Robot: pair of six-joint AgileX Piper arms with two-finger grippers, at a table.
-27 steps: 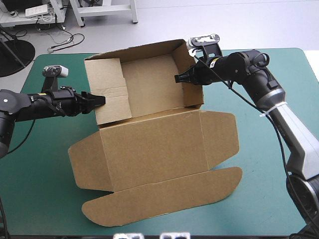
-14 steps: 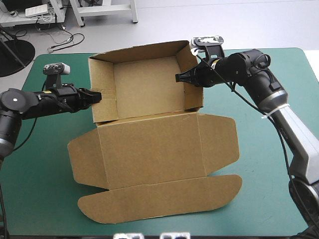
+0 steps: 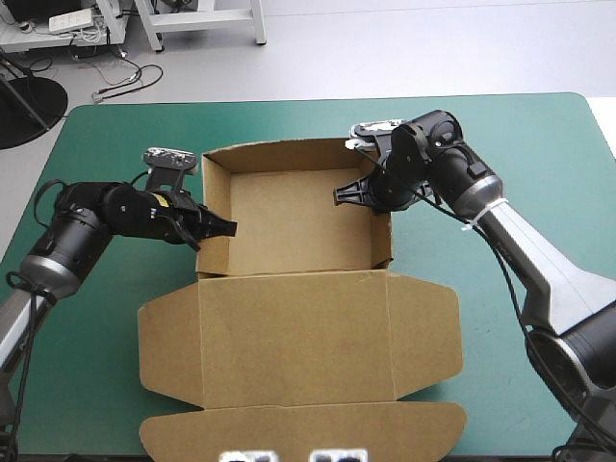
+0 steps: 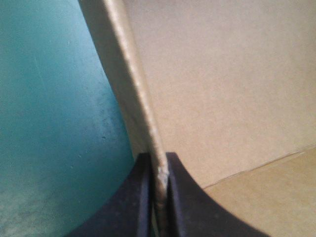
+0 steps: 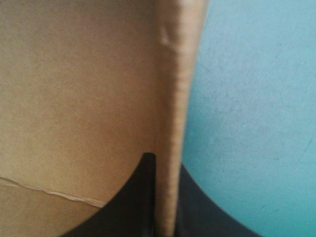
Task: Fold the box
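As the board now stands, the box (image 3: 289, 221) is an open tray held above the far half of the teal-green cover (image 3: 96, 318), with its four walls raised and its lid (image 3: 294, 337) open toward the near edge. The tray's long axis runs left to right.

The left gripper (image 3: 223, 228) is clamped on the left wall (image 4: 140, 98), one black finger outside and one inside, close to the tray's near left corner. The right gripper (image 3: 345, 195) pinches the right wall (image 5: 173, 89) in the same way, about midway along it. Each wall stands upright between the fingers, edge on to its wrist.

The lid lies on the near side of both grippers and joins the tray along the near wall. The left gripper is judged the nearer to that hinge line.

The material is plain brown corrugated board, matt, with sharp creases. The wall rims look thick, which suggests doubled board, and the right rim shows a slight dent. The lid carries a side flap (image 3: 168, 332) at each end and a long rounded flap (image 3: 298, 428) at its near edge; none is raised. The cover is smooth, with fine scuffs.
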